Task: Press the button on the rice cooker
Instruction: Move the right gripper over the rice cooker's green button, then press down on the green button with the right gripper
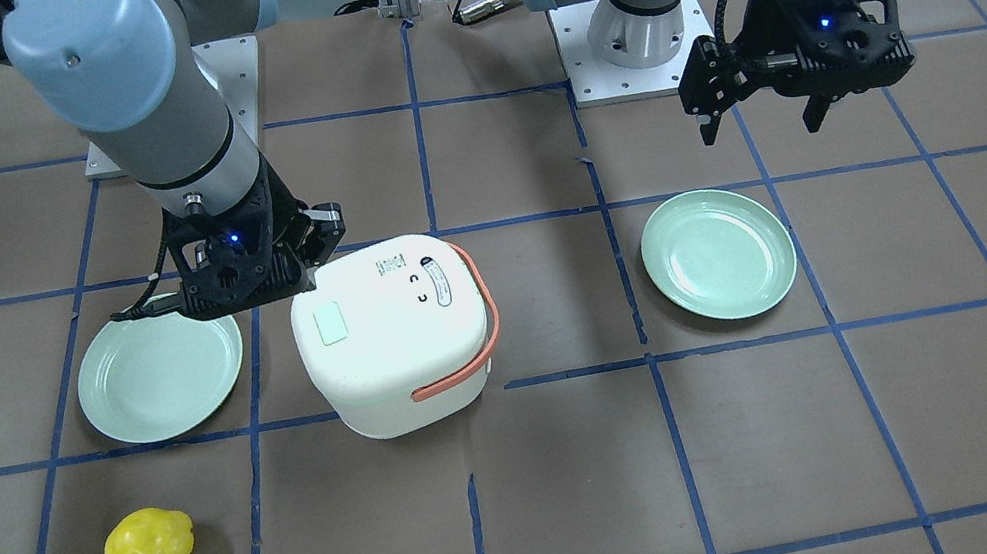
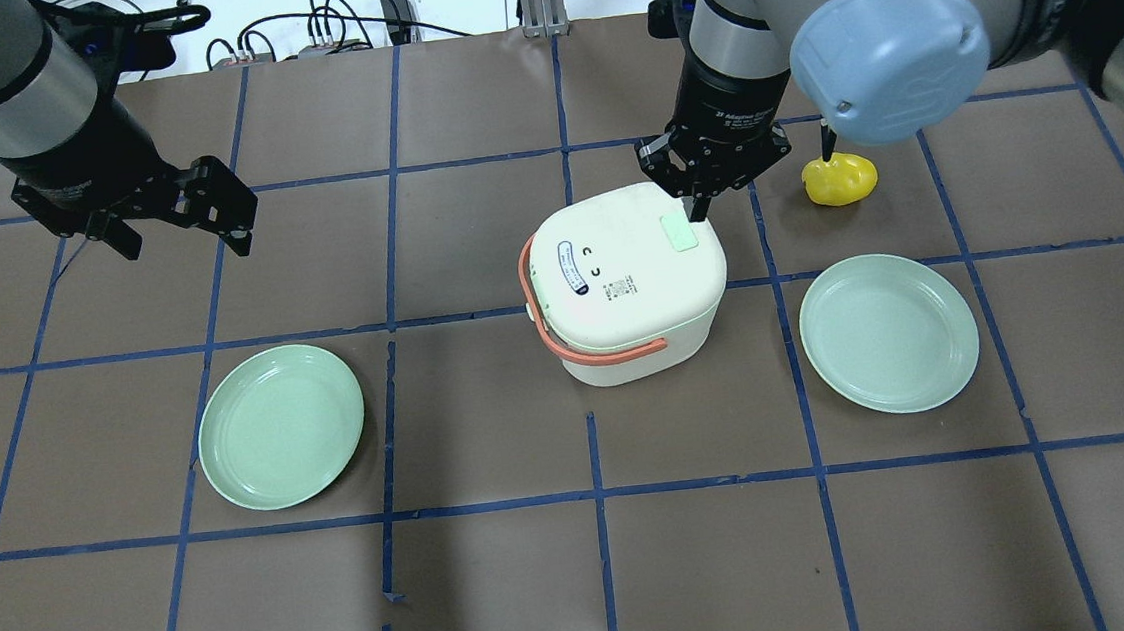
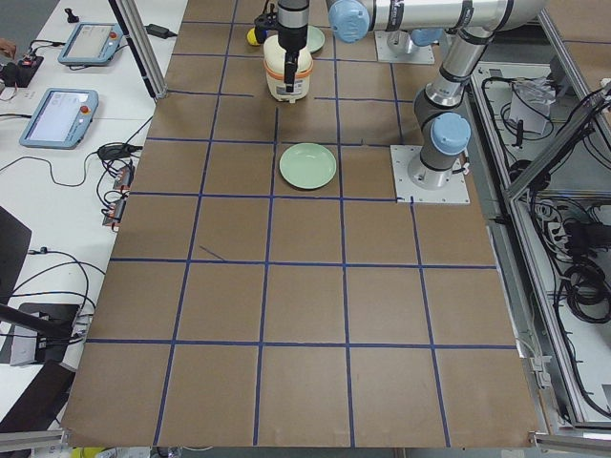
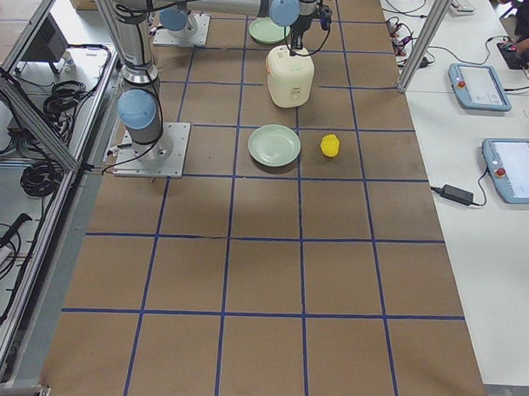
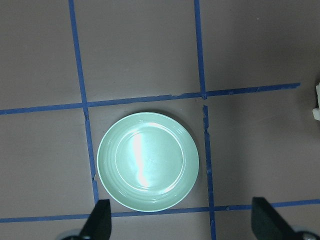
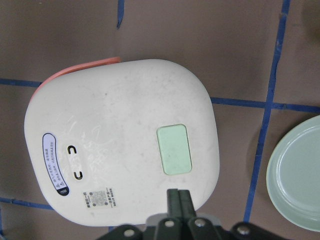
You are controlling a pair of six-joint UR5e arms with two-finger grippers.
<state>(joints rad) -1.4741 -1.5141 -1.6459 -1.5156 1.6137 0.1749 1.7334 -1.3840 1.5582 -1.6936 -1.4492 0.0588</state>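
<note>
Overhead and front-facing cameras look steeply down from opposite sides, sharing the rice cooker (image 2: 624, 280). Side cameras sit far back, rice cooker near 12 o'clock. Wrist cameras point straight down, close: left over a green plate (image 5: 148, 161), right over the rice cooker.

I am working in a robotics lab, not a kitchen. Under the jaws of the left gripper (image 2: 185, 242) and the right gripper (image 2: 697, 211) lies a table (image 3: 305, 286) wrapped in brown paper and squared off with blue tape lines (image 2: 596, 493). Behind the jaws, each arm is bolted to a metal base plate (image 1: 587, 88). Well out in front of the jaws, a white bench carries control tablets (image 4: 518, 168). Far behind the jaws, past the base plates, I see cable bundles (image 3: 582, 277) and aluminium frame rails (image 3: 143, 48).
</note>
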